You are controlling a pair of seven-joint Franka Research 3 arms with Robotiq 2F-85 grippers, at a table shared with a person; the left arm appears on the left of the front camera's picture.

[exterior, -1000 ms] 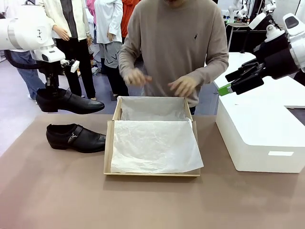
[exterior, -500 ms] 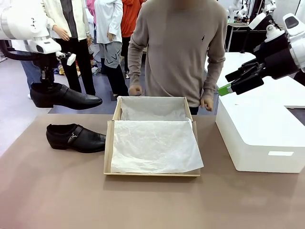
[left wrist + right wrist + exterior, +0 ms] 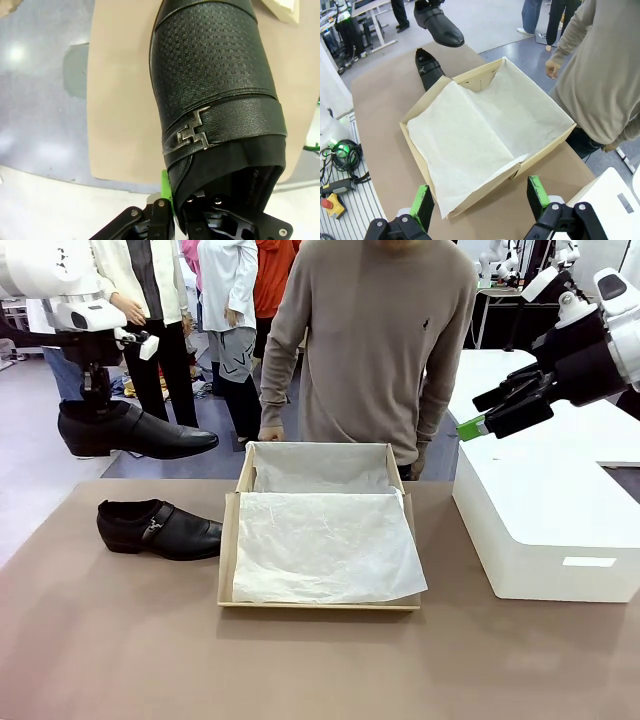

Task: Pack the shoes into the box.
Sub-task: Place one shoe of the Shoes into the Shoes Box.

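1 shoe (image 3: 140,432) in L grip (image 3: 97,402) | R grip (image 3: 478,412) wide | box (image 3: 228,560) tissue-lined

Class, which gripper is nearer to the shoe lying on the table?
Left. The left gripper, shut on the other shoe, hangs just above the table shoe. The right gripper is open far to the right, past the box, above the white block.

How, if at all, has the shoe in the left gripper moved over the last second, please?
Yes. The held shoe has risen and is now farther above the resting shoe, which stayed put.
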